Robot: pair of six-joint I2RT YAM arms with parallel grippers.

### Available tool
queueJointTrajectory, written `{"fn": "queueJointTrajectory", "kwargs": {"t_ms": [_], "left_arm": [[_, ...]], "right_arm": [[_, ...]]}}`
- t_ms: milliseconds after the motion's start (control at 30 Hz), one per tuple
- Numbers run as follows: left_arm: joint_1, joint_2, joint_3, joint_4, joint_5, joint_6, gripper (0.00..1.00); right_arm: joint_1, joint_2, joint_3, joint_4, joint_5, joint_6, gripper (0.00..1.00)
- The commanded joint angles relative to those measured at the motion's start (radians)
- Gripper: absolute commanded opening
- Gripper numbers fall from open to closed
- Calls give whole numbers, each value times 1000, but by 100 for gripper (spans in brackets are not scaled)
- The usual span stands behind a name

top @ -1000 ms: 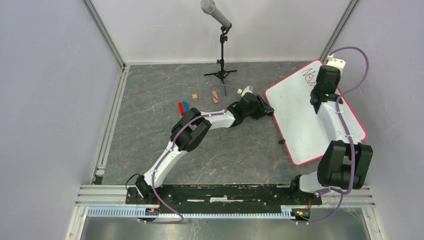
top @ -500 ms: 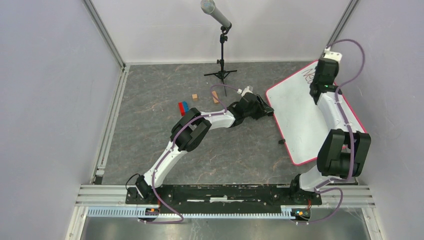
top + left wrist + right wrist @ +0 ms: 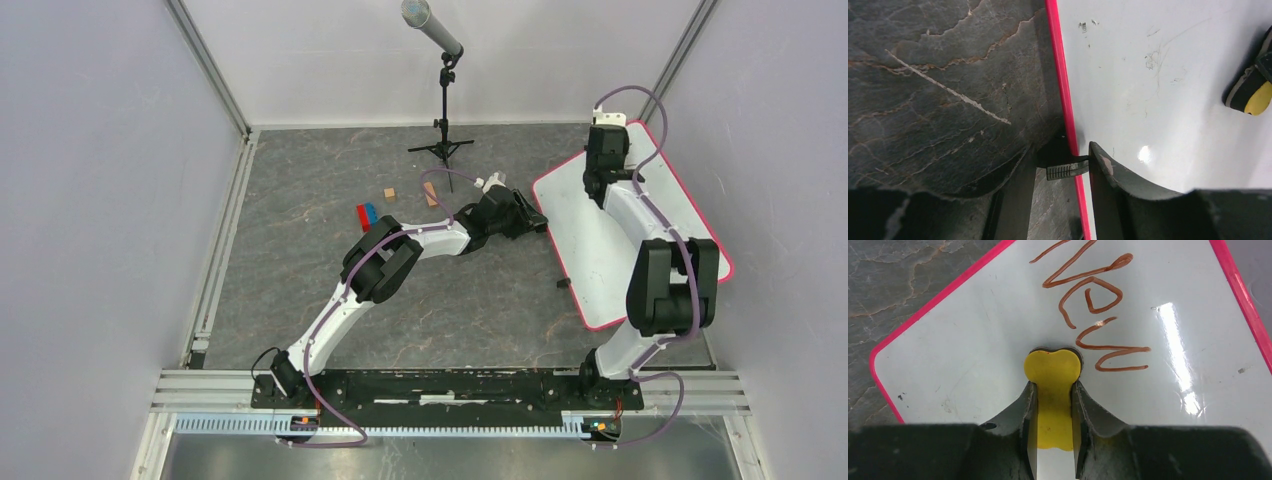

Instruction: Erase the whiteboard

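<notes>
While whiteboard [image 3: 585,240] lies tilted and skewed on right part of table [image 3: 300,230], right gripper [image 3: 1053,385] sits over board's far end, fingers clamped on yellow eraser [image 3: 1053,362]. Eraser head at white surface, just beside reddish-brown writing [image 3: 1093,290]; contact or small gap not resolvable. Lettering unsmeared. Left gripper [image 3: 1060,160] at board's left edge, fingers astride pink rim, small black clip [image 3: 1065,170] between them. Clamped or loose: cannot tell.

light: bright, even | glare: streak on whiteboard [image 3: 1158,390] | fingers [image 3: 1093,415]: v. close, soft focus | shadows: faint
</notes>
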Motion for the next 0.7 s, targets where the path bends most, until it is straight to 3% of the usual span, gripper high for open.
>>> {"fn": "queueJointTrajectory", "kwargs": {"t_ms": [0, 167, 267, 667], "left_arm": [[-16, 36, -21, -155, -10, 41, 50], [-16, 37, -21, -155, -8, 41, 51], [-16, 37, -21, -155, -10, 41, 51], [-16, 38, -21, -154, -7, 41, 51]], "right_arm": [[-35, -6, 26, 13, 17, -30, 17], [-164, -51, 102, -26, -18, -6, 18], [-174, -55, 124, -18, 1, -42, 18], [-23, 96, 66, 13, 33, -8, 17]]}}
